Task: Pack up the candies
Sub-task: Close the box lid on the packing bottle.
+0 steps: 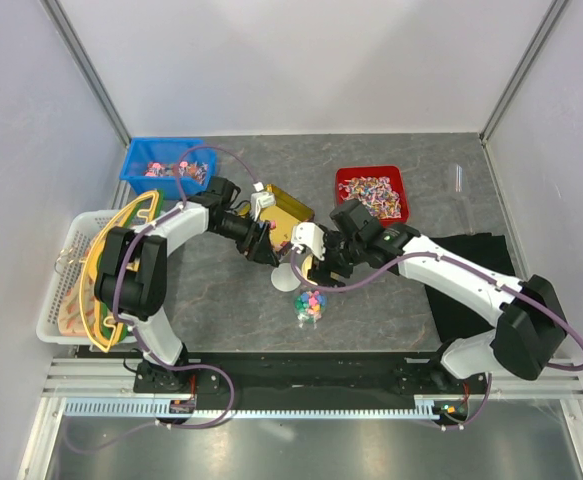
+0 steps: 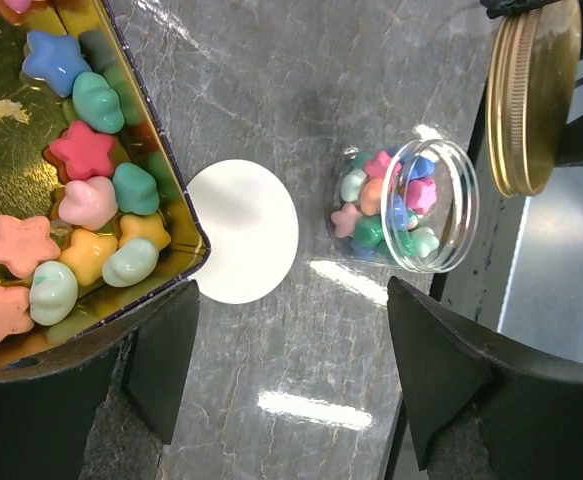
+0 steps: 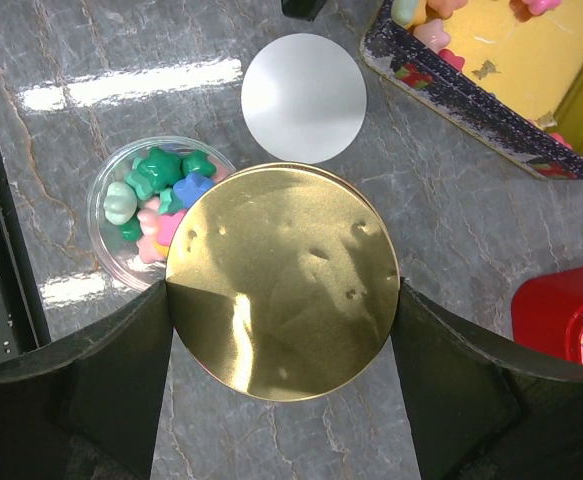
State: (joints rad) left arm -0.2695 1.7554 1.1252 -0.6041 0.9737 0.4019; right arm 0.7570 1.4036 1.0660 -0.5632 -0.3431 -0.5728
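The small, chunky, solid-coloured candies (image 2: 386, 205) sit in 2 places. Some fill the lower part of a clear round jar (image 2: 449, 205) that stands open-mouthed on the grey marbled table (image 1: 221, 300), between the 2 arms and near their grippers. More star and blob shapes in pink, blue, green, orange and red lie in a gold rectangular tin (image 2: 1, 140) farther back on the table.

A flat white round disc (image 2: 243, 230) lies on the table between the tin and the jar, just beside the tin's corner.

The right gripper (image 3: 283, 290) clamps a round gold metal lid (image 3: 283, 282) by its rim, 1 finger pressed against each side. In the right wrist view the lid overlaps part of the jar's rim. The left wrist view shows the lid edge-on and apart from the jar, not touching it.

The left gripper (image 2: 291, 300) hangs with its 2 fingers (image 2: 161, 370) spread wide and nothing between them but bare table and the edge of the disc. Its left finger is close to the tin's corner; whether they touch I cannot tell.

At the back, a blue plastic bin (image 1: 131, 165) and a red plastic bin (image 1: 343, 180) each hold wrapped sweets. A white slatted basket (image 1: 83, 222) sits at the left edge of the table. A black cloth (image 1: 471, 260) lies on the right, under the right arm.
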